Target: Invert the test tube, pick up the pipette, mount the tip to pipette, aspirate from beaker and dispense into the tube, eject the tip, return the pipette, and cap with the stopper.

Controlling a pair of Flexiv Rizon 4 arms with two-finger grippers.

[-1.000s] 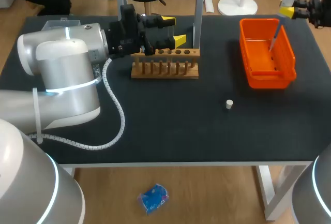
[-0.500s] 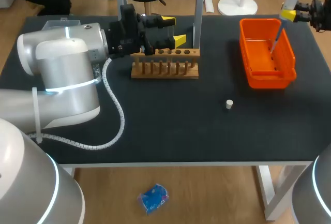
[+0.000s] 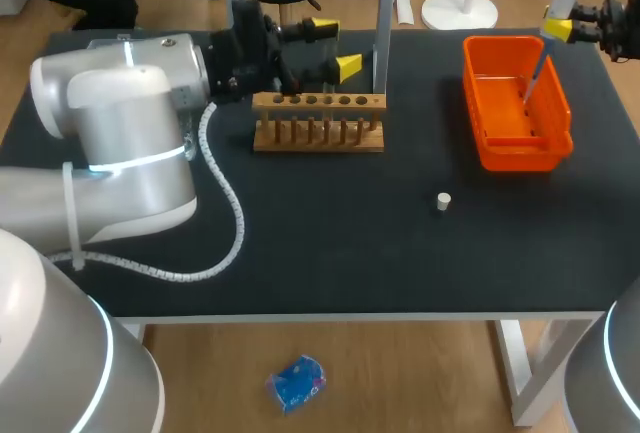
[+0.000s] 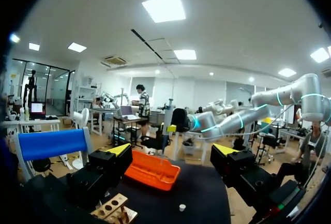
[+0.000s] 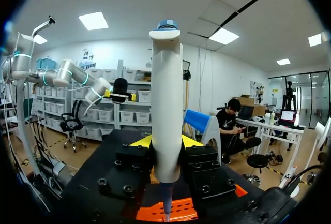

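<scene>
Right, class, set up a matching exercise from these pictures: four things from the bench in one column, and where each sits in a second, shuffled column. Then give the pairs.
Things
1. pipette
2. stopper
3. wooden rack
4. orange tray

Places
A. alone on bare black table, towards the front edge
B. at the table's far right
C. held upright in the right gripper, above the tray
D. close by the open left gripper

Pairs: 1-C, 2-A, 3-D, 4-B
</scene>
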